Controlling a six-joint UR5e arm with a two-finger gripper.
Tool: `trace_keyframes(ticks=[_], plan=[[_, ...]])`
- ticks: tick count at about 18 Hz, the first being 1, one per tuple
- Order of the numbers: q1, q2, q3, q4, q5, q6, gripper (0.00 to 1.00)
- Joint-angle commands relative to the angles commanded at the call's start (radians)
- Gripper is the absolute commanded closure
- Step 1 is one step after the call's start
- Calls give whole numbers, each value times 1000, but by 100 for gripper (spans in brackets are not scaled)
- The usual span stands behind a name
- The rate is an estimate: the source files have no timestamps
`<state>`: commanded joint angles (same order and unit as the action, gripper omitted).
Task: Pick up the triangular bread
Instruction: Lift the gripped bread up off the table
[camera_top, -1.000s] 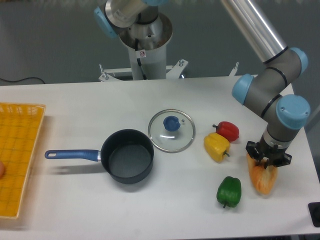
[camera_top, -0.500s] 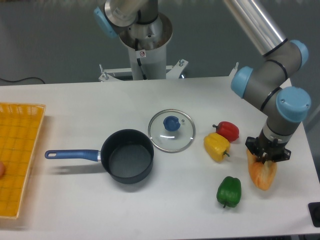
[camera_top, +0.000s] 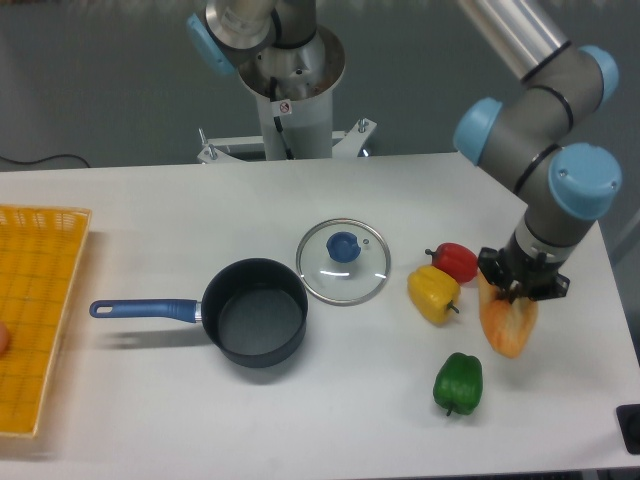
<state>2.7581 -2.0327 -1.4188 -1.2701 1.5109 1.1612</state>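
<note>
The triangular bread (camera_top: 508, 328) is an orange-tan wedge with a pale mottled top. It hangs point down in my gripper (camera_top: 518, 296), lifted off the white table (camera_top: 200, 210) at the right side. The gripper is shut on the bread's upper end. The bread hangs to the right of the yellow pepper (camera_top: 433, 293) and above and right of the green pepper (camera_top: 458, 382).
A red pepper (camera_top: 455, 260) lies behind the yellow one. A glass lid with a blue knob (camera_top: 343, 260) and a dark pot with a blue handle (camera_top: 252, 312) are at the centre. A yellow basket (camera_top: 35, 310) stands at the left edge.
The gripper has risen and shifted left with the bread in it. The bread has come up off the table and now hangs nearer the yellow pepper.
</note>
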Motion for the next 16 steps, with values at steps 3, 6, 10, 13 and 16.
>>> trace_keyframes(ticks=[3, 6, 10, 13, 16], plan=[[-17, 31, -26, -2, 6, -2, 82], [-26, 54, -34, -3, 8, -2, 82], [-49, 84, -34, -35, 28, 3, 82], [-63, 89, -34, -64, 52, 8, 82], [-77, 91, -34, -74, 77, 9, 82]])
